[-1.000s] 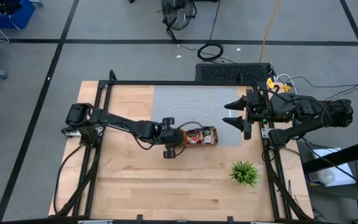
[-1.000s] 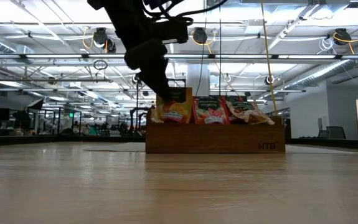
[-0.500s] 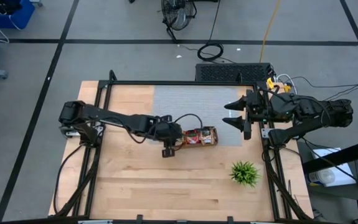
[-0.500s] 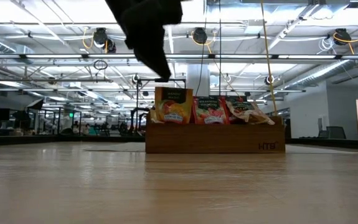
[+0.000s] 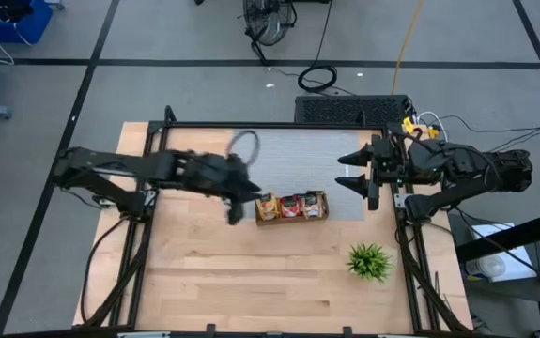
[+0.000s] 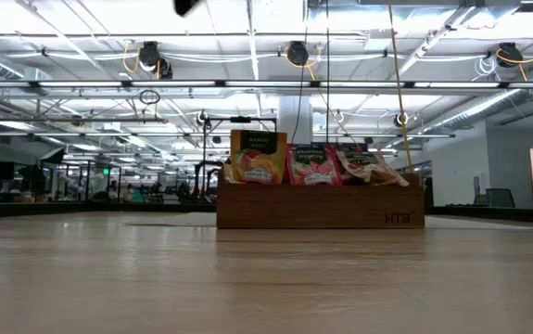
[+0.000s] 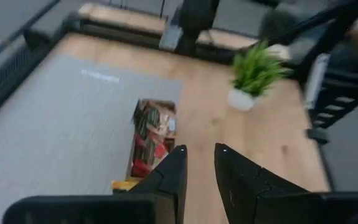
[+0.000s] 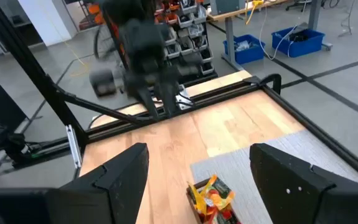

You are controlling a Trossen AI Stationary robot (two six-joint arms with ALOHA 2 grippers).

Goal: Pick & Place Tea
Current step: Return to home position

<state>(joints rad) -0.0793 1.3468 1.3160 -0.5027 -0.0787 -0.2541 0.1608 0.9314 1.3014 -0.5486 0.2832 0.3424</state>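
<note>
A brown wooden tray [image 5: 291, 218] stands on the edge of a grey mat [image 5: 288, 155]. Tea sachets stand upright in its compartments: orange [image 6: 258, 156], red [image 6: 310, 165] and pale [image 6: 363, 165]. My left gripper [image 5: 239, 199] hovers high, left of the tray. In the left wrist view it [image 7: 198, 155] shows a narrow gap with nothing in it, and the tray [image 7: 150, 140] lies below and ahead. My right gripper [image 5: 340, 172] waits raised, right of the tray, open wide and empty [image 8: 198, 152].
A small spiky green plant [image 5: 370, 261] in a white pot stands near the table's right front. A black frame [image 5: 270, 125] runs along the table's edges. Bare wood lies to the left and in front of the tray.
My left gripper has risen from the tray's left end, where its fingers stood at the orange sachet. It has moved almost straight up, tipping up and rolling as it went. The sachets stay standing in the tray.
</note>
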